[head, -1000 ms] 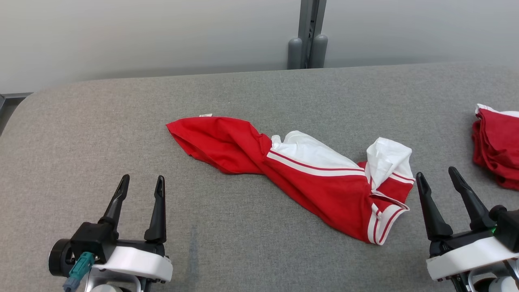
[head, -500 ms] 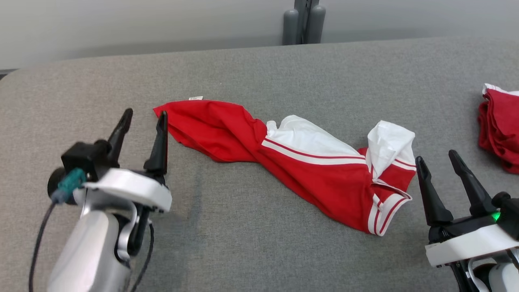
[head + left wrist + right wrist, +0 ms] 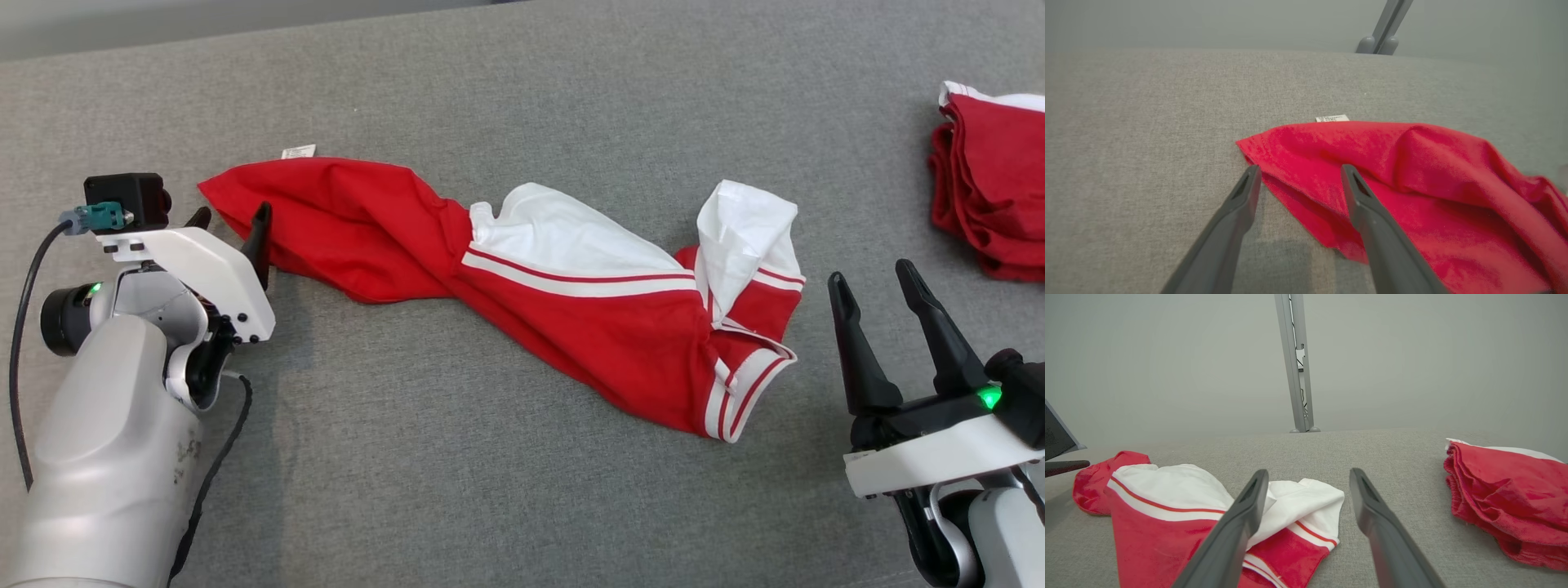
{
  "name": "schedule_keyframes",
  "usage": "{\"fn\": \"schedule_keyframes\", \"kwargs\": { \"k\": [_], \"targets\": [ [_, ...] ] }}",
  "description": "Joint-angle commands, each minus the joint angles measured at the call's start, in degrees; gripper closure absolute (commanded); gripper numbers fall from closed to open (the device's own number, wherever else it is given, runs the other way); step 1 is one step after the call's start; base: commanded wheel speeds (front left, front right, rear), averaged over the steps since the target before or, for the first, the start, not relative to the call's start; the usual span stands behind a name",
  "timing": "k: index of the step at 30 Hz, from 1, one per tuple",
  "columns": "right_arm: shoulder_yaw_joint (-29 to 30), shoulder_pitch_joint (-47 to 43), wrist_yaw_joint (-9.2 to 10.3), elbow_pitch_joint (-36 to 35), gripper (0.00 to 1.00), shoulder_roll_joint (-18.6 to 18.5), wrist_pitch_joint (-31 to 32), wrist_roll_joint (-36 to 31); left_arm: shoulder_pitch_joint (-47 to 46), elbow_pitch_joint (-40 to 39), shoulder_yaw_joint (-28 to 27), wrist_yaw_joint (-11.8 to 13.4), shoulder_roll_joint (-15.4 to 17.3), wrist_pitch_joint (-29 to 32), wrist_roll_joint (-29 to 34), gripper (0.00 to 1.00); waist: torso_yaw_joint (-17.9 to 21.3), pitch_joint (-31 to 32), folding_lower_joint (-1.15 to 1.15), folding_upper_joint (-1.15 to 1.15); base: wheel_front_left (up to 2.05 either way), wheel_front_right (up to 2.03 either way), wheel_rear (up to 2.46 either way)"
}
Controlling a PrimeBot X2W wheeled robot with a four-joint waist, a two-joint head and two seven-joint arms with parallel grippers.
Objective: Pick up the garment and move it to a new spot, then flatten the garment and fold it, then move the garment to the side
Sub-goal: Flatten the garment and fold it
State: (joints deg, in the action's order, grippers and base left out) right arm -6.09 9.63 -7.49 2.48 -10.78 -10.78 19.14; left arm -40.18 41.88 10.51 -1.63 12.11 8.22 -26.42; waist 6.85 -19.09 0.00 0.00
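Head view: one red-and-white garment [image 3: 522, 286] lies rumpled along the grey desk [image 3: 457, 490], with two grippers, one near each end.

The left gripper [image 3: 232, 212] is at the garment's plain red corner with its jaws apart. In the left wrist view [image 3: 1300, 168] one finger [image 3: 1372, 212] lies over the red cloth and the other [image 3: 1237, 208] over bare desk just beside the edge; whether either touches is hard to tell. One white label [image 3: 298, 151] sticks out at that corner. The right gripper [image 3: 869, 272] sits near the white-striped end, its jaws apart and holding nothing. One separate heap of red cloth [image 3: 992, 196] lies well apart at the desk's right, seemingly several layers. One grey post [image 3: 1296, 363] rises behind the desk.
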Motion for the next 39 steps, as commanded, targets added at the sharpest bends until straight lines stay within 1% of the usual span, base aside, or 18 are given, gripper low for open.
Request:
{"fn": "schedule_keyframes", "kwargs": {
  "k": [1, 3, 5, 11, 15, 21, 25, 28, 31, 35, 39],
  "targets": [
    [0.0, 1.0, -0.01, 0.5, 0.00, -0.2, -0.7, 0.5, -2.3, 3.4, -0.1, -0.3, 0.5, 1.1, -0.7, 0.00, 1.3, -1.3, 0.00, 0.00, 0.00, 0.00, 0.00],
    [-0.2, 1.2, -0.01, 0.7, 0.00, -0.2, -0.9, 0.5, -3.1, 4.9, -0.1, -0.5, 0.6, 1.6, -0.8, 0.00, 1.5, -1.5, 0.00, 0.00, 0.00, 0.00, 0.00],
    [-0.1, 1.6, -0.01, 1.3, 0.00, -0.4, -1.3, 0.7, -5.0, 8.4, 0.1, -1.0, 0.8, 1.1, -0.8, 1.00, 1.8, -1.6, 0.00, 0.00, 0.00, 0.00, 0.00],
    [0.6, 1.5, -0.01, 1.7, 0.00, -0.3, -1.8, 1.1, -5.5, 11.1, 1.0, -1.8, 0.8, -3.2, 0.1, 1.00, 1.6, -1.4, 0.00, 0.00, 0.00, 0.00, 0.00],
    [1.2, 0.8, -0.01, 1.5, 0.00, -0.4, -1.8, 1.3, -2.6, 10.7, 2.0, -2.1, 0.5, -9.9, 1.2, 1.00, 0.7, -0.4, 0.00, 0.00, 0.00, 0.00, 0.00],
    [2.4, -0.7, -0.01, 0.8, 0.00, -0.4, -1.1, 1.1, 5.1, 5.3, 2.9, -2.1, -1.3, -16.9, 1.3, 1.00, -1.2, 1.2, 0.00, 0.00, 0.00, 0.00, 0.00],
    [3.0, -1.8, -0.01, 0.0, 0.00, -0.6, -0.5, 0.9, 12.5, -0.4, 4.1, -1.4, -2.6, -18.6, 1.4, 1.00, -2.5, 2.1, 0.00, 0.00, 0.00, 0.00, 0.00],
    [3.3, -2.4, -0.01, -0.6, 0.00, -0.7, 0.1, 0.8, 18.1, -5.1, 4.3, -0.5, -3.1, -18.5, 0.5, 1.00, -3.2, 2.7, 0.00, 0.00, 0.00, 0.00, 0.00],
    [3.3, -3.0, -0.01, -0.9, 0.00, -0.7, 0.8, 0.9, 23.5, -9.8, 4.0, 1.0, -3.5, -18.0, -0.2, 1.00, -3.8, 3.3, 0.00, 0.00, 0.00, 0.00, 0.00],
    [3.4, -4.0, -0.01, -1.1, 0.00, -0.7, 1.2, 1.1, 30.3, -16.3, 3.1, 3.7, -3.3, -17.2, -1.1, 1.00, -4.3, 4.5, 0.00, 0.00, 0.00, 0.00, 0.00],
    [4.1, -5.6, -0.01, -1.2, 0.00, -0.2, 1.8, 1.0, 36.8, -23.4, 2.5, 6.6, -2.2, -15.3, -1.2, 1.00, -4.8, 5.9, 0.00, 0.00, 0.00, 0.00, 0.00]
  ]
}}
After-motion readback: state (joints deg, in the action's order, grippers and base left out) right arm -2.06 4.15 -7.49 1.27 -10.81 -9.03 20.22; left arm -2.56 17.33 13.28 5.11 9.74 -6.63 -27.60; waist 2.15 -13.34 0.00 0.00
